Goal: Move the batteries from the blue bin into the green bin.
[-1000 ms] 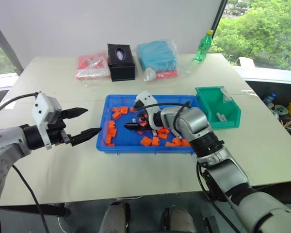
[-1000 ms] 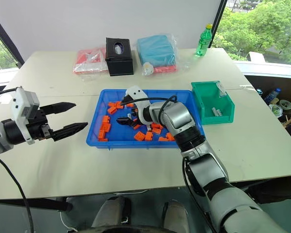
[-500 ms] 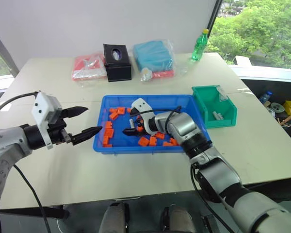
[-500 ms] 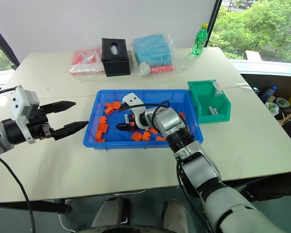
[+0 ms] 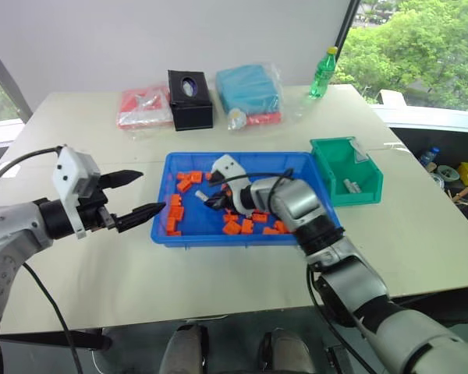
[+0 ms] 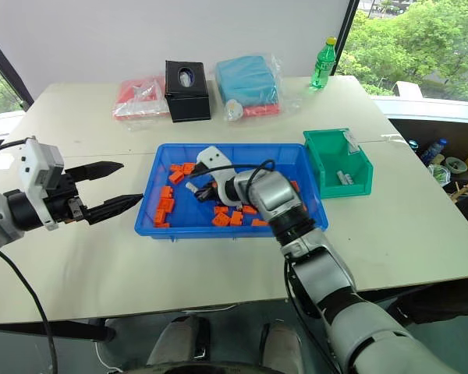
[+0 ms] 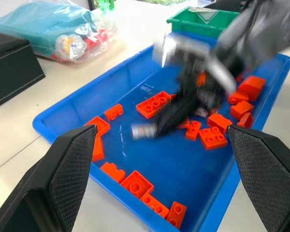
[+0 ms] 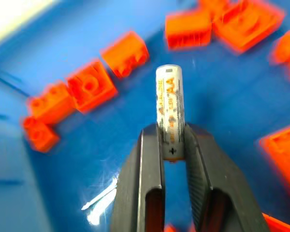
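Note:
The blue bin (image 5: 235,238) sits mid-table, strewn with orange bricks (image 5: 174,215). Over its middle my right gripper (image 5: 210,201) is shut on a white battery (image 8: 169,109), which stands out past the black fingertips (image 8: 150,140) and hangs just above the bin floor. The left wrist view also catches this battery (image 7: 144,130), blurred. The green bin (image 5: 366,181) stands to the right of the blue one and has batteries (image 5: 348,185) inside. My left gripper (image 5: 150,192) hovers open beside the blue bin's left edge, nothing between its fingers (image 7: 72,164).
Along the table's far side lie a red bagged packet (image 5: 147,107), a black tissue box (image 5: 191,100), a teal bagged packet (image 5: 251,89) and a green bottle (image 5: 320,74). Bare tabletop (image 5: 218,280) lies in front of the bins.
My right gripper has shut on a battery among the bricks and raised it slightly off the bin floor. The left arm has kept still.

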